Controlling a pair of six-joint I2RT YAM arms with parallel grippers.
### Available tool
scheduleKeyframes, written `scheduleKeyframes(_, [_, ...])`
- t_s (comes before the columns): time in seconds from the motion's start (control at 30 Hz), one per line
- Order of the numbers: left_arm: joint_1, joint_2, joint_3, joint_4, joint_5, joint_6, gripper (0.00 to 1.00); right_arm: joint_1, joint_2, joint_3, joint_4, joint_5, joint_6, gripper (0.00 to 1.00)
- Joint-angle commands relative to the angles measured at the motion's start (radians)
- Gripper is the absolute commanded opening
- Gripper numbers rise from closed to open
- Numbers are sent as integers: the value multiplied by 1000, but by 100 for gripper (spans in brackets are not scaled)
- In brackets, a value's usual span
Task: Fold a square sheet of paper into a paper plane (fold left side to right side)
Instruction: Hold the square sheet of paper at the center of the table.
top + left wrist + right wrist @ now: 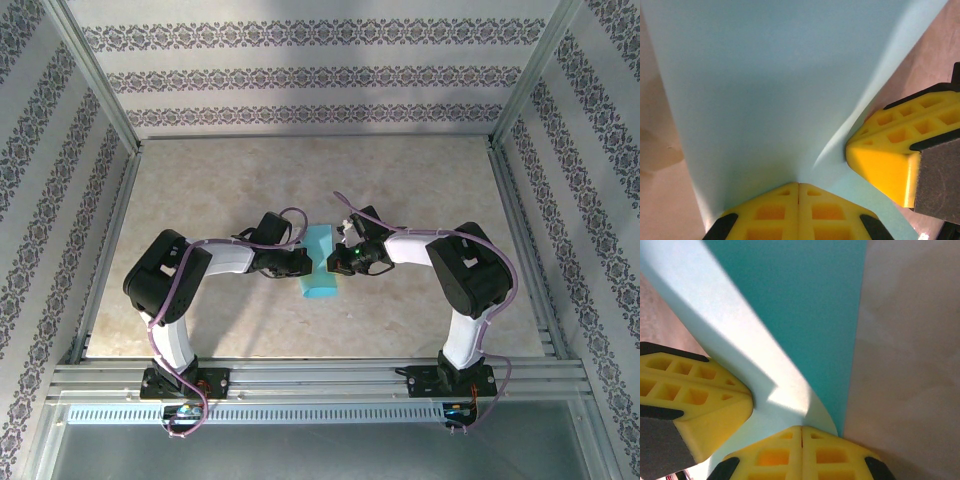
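Note:
The square sheet of paper (322, 252) is cyan-blue and lies mid-table as a narrow upright strip between my two grippers. My left gripper (303, 263) meets it from the left and my right gripper (338, 262) from the right. In the left wrist view the paper (765, 90) rises from my left gripper (799, 184), whose jaws are pressed together on it. A tension crease runs to the right gripper's yellow fingers (885, 160). In the right wrist view a pale lifted layer (740, 340) curves down into my shut right gripper (802, 428), over the darker flat layer (810, 300). The left gripper's fingers (700, 405) touch that flap.
The beige tabletop (200, 190) spreads around the paper, with bare table (910, 365) right beside the sheet's straight edge. Patterned walls and aluminium frame rails (520, 220) enclose the table on three sides. Both arms bend inward from their bases at the near edge.

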Motion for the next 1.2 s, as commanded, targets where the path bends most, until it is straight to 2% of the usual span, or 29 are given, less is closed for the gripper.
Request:
scheduleKeyframes(0.0, [-18, 33, -4, -42, -31, 17, 6, -5, -45, -7, -56, 56, 15, 0])
scheduleKeyframes(0.2, [-20, 37, 2, -45, -28, 21, 7, 2, -74, 13, 22, -10, 43, 0])
scheduleKeyframes(0.63, [-22, 44, 11, -50, -27, 22, 6, 44, 84, 167, 63, -2, 54, 0])
scheduleKeyframes(1.17, [-30, 13, -36, -65, -18, 14, 6, 17, 164, 158, -40, 130, 9, 0])
